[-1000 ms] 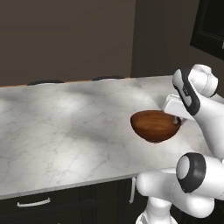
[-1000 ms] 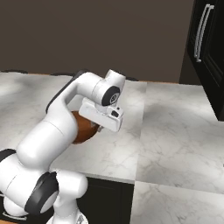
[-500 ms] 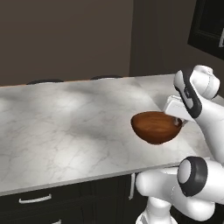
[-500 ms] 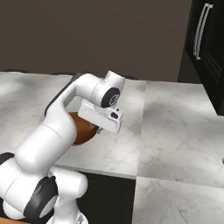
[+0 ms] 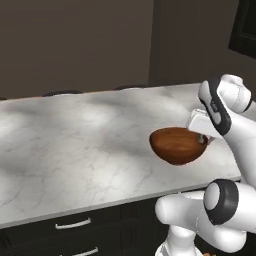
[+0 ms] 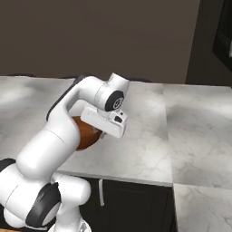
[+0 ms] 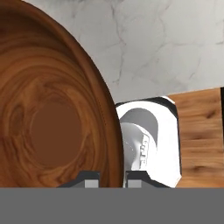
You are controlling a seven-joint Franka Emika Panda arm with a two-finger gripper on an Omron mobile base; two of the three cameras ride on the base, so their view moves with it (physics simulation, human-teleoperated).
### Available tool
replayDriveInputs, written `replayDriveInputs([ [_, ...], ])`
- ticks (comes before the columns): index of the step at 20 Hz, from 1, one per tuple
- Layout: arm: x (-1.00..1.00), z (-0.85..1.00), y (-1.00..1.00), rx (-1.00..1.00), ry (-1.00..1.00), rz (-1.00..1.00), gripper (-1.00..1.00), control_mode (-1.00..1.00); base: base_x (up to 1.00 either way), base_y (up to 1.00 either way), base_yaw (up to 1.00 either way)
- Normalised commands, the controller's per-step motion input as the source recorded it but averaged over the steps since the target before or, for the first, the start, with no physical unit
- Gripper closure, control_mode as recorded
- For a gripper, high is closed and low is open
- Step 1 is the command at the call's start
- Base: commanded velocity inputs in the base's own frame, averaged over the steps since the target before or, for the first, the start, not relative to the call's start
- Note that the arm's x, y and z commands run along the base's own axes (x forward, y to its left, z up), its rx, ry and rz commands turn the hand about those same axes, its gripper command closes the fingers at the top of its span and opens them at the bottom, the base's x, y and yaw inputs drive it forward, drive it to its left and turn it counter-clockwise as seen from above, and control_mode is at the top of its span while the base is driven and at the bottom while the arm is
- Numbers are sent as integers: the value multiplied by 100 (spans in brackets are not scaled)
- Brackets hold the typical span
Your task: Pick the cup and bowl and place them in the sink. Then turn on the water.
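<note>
The glossy reddish-brown bowl (image 5: pixel 176 145) hangs just above the marble counter (image 5: pixel 85 140) near its front right edge. My gripper (image 5: pixel 202 140) is shut on the bowl's right rim. In the right base view my arm covers most of the bowl (image 6: pixel 85 134), and the gripper (image 6: pixel 100 134) sits under the white hand. In the hand view the bowl (image 7: pixel 48 118) takes up the left side, and its rim runs down between the fingertips (image 7: pixel 134 179) of the gripper (image 7: pixel 111 178). The cup, the sink and the water are out of view.
Dark drawers (image 5: pixel 75 227) sit under the counter's front edge. A black cabinet (image 6: pixel 224 38) stands at the far right. The counter (image 6: pixel 199 127) runs on to the right. Wooden floor (image 7: pixel 199 131) lies below the counter edge.
The whole picture has shifted a little to the right in both base views, so the camera has moved. The bowl stays in the gripper, at the same place relative to the arm.
</note>
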Motion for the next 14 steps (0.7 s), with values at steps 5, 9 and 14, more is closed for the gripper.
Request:
replayDriveInputs([
  [5,0,0,0,0,0,0,100,100,-7,23,-26],
  [9,0,0,0,0,0,0,100,100,-29,-8,-35],
  [14,0,0,0,0,0,0,100,100,-52,-26,-43],
])
